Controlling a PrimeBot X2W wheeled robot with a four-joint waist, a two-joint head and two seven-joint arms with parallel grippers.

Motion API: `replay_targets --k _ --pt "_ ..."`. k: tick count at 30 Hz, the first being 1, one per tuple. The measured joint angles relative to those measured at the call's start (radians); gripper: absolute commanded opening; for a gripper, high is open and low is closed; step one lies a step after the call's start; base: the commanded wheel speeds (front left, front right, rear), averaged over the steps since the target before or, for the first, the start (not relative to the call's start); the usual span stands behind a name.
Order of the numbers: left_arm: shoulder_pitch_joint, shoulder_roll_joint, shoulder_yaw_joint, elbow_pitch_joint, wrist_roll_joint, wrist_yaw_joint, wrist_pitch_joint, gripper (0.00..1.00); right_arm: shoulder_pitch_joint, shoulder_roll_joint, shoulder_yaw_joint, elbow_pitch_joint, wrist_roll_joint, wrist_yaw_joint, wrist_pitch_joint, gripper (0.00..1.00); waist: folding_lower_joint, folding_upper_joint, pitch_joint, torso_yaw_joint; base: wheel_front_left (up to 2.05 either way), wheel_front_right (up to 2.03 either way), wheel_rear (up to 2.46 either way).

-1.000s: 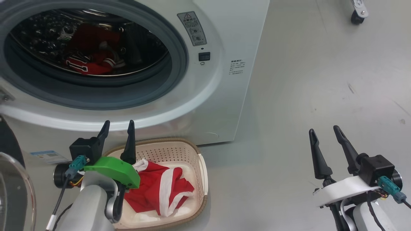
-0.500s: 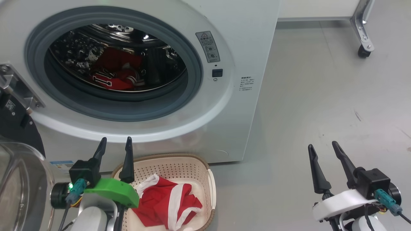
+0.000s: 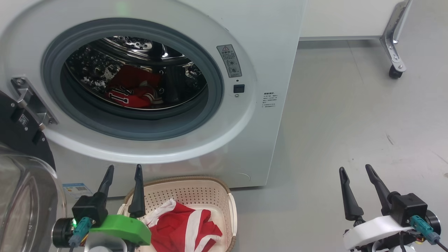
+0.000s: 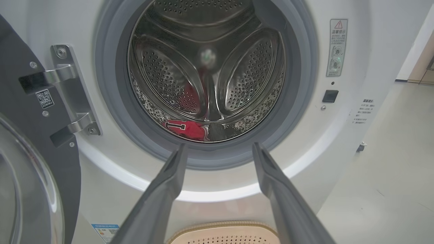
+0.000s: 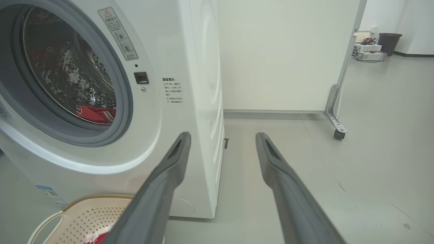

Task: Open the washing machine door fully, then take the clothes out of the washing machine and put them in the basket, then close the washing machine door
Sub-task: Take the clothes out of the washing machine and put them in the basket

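Two pieces of the clothes lie well apart. You see a numbered red piece (image 3: 131, 98) at the bottom of the steel drum (image 3: 140, 43) inside the washing machine (image 3: 273, 52), and a red-and-white piece (image 3: 185, 229) in the basket (image 3: 210, 182), which stands on the floor (image 3: 350, 122) just before the machine. The washing machine door (image 3: 21, 140) is swung wide to the left. Your left gripper (image 3: 125, 168) hovers above the basket's left side, fingers spread and empty. Your right gripper (image 3: 354, 168) hangs over bare floor, likewise spread and empty.
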Motion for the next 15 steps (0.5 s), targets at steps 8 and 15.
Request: replay_targets --k 8,15 --pt "0.041 0.005 0.001 -0.062 0.0 0.012 0.012 1.0 0.008 0.0 0.003 -0.016 0.0 -0.003 0.005 1.0 0.0 0.0 -0.003 -0.002 0.0 0.0 0.0" --pt "0.069 0.009 0.001 -0.11 0.001 0.02 0.03 1.0 0.023 0.0 0.003 -0.026 0.0 -0.004 0.013 1.0 0.0 0.0 -0.003 -0.005 0.0 0.0 0.0"
